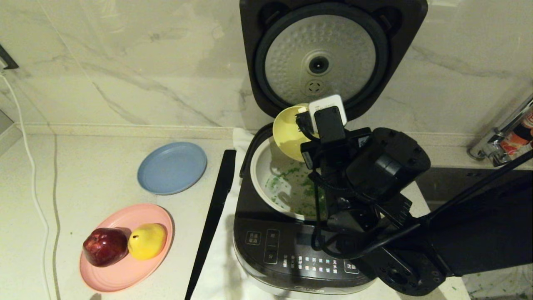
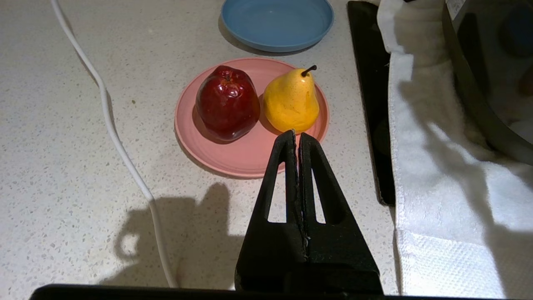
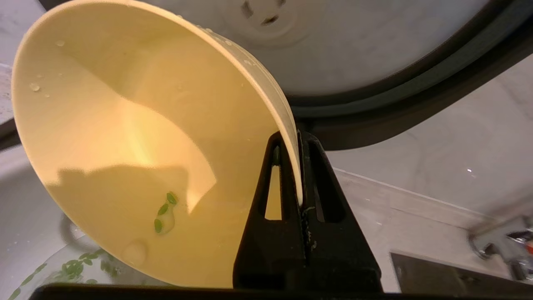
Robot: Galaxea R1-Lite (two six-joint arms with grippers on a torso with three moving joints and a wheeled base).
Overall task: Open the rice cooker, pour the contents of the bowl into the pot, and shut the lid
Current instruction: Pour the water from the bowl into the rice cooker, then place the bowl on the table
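Note:
The rice cooker (image 1: pixel 291 250) stands open, its lid (image 1: pixel 320 58) upright with the dimpled silver plate facing me. My right gripper (image 3: pixel 299 137) is shut on the rim of the pale yellow bowl (image 3: pixel 125 125), which it holds tipped steeply over the cream-white pot (image 1: pixel 262 175). Green bits (image 1: pixel 291 183) lie scattered on the pot's floor. A few green bits (image 3: pixel 164 210) in a drop of liquid still cling inside the bowl. My left gripper (image 2: pixel 296 135) is shut on nothing, low over the counter just in front of the pink plate.
Left of the cooker are a blue plate (image 1: pixel 172 167) and a pink plate (image 1: pixel 125 266) holding a red apple (image 1: pixel 105 246) and a yellow pear (image 1: pixel 146 241). A black strip (image 1: pixel 212 216) and white towel (image 2: pixel 437 166) lie beside the cooker. A white cable (image 1: pixel 29 166) runs far left; a tap (image 1: pixel 499 137) stands right.

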